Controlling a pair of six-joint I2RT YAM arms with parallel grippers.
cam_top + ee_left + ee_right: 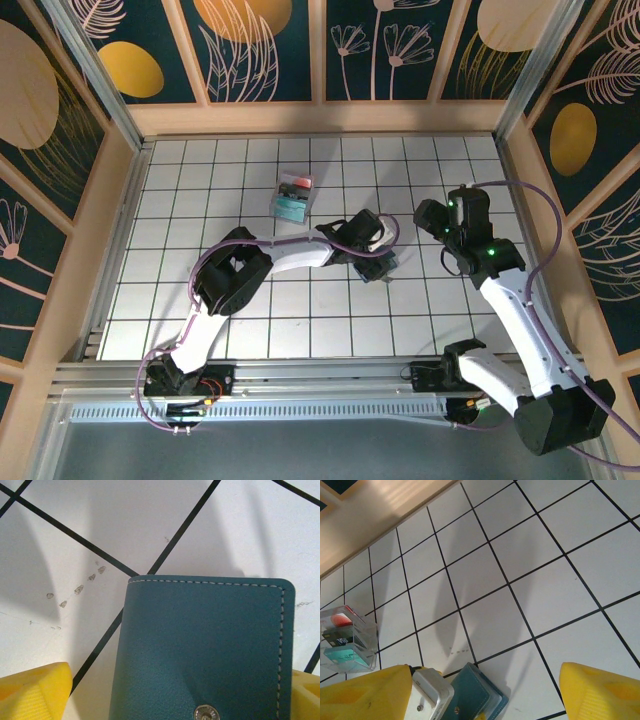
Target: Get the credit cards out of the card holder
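We are seeing the card holder (200,650) lying unsnapped on the tabletop (150,520), low in the left wrist view. The left fingers (30,692) are straddling it wide, not gripping. The right fingers (600,690) are hanging wide, empty. We are judging the credit cards not yet drawn: opening and pulling remain.

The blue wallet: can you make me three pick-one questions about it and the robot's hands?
1. Where is the card holder? A on a shelf; B flat on the tiled table; C against the wall.
2. What colour is it? A red; B yellow; C teal-blue.
3. How is the right gripper? A open, empty; B shut tight; C shut on the card holder.
B, tiles show around it; C, teal leather in the left wrist view; A, its jaws stand wide apart.
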